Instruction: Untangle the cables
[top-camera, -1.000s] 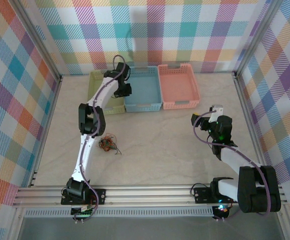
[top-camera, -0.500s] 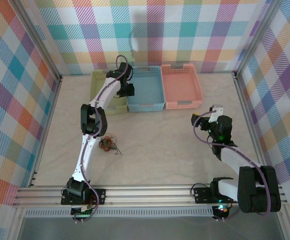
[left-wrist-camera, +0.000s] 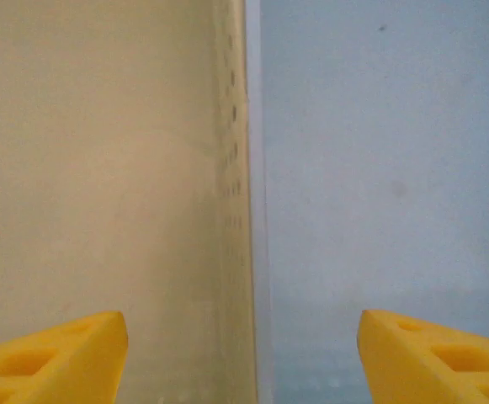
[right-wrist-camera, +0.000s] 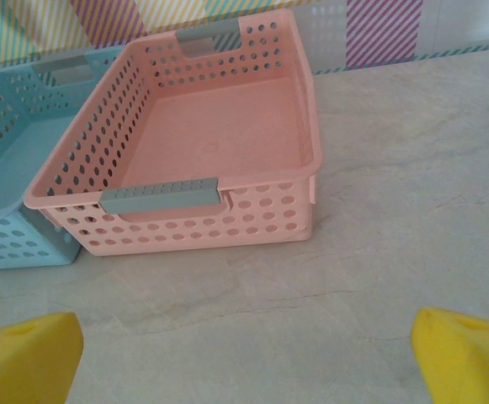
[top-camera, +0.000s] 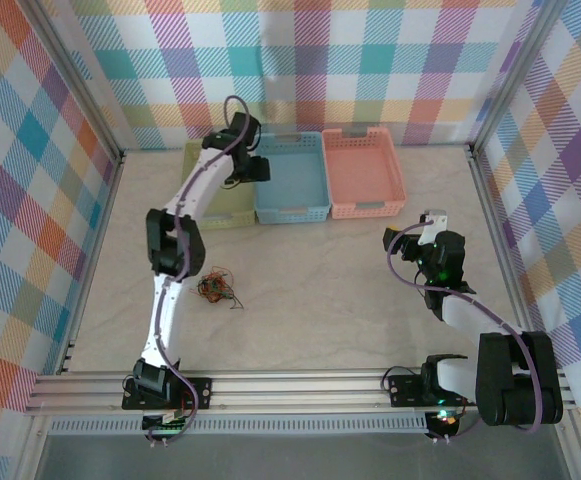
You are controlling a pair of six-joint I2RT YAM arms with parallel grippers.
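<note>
Surface (top-camera: 350, 290): pale and marbled, with all items carried on it.

Left arm (top-camera: 160, 320): seen stretched out from the near rail to the far row of baskets. Right arm (top-camera: 460, 315): seen folded, close to its base.

Three baskets are noted side by side at the far edge. The green basket (top-camera: 195, 165) and the blue basket (top-camera: 295, 185) lie directly under the left pincer (top-camera: 258, 170). In the left wrist view their shared wall is seen running down the middle between the fingers. The pink basket (top-camera: 363, 170) lies ahead and to the left of the right pincer (top-camera: 430, 218), well apart from it.

Left pincer (left-wrist-camera: 244, 358): released, yellow fingers (left-wrist-camera: 59, 358) spread wide, nothing between them. It is held above the basket floors.

Right pincer (right-wrist-camera: 244, 358): released, fingers spread wide, nothing held, bare surface beneath.

Cables (top-camera: 216, 289): a small knot of red, green and black strands is recorded on the surface. It lies well behind the left pincer, just beside the left arm's lower link, and far to the left of the right pincer. It is touched by neither pincer.
</note>
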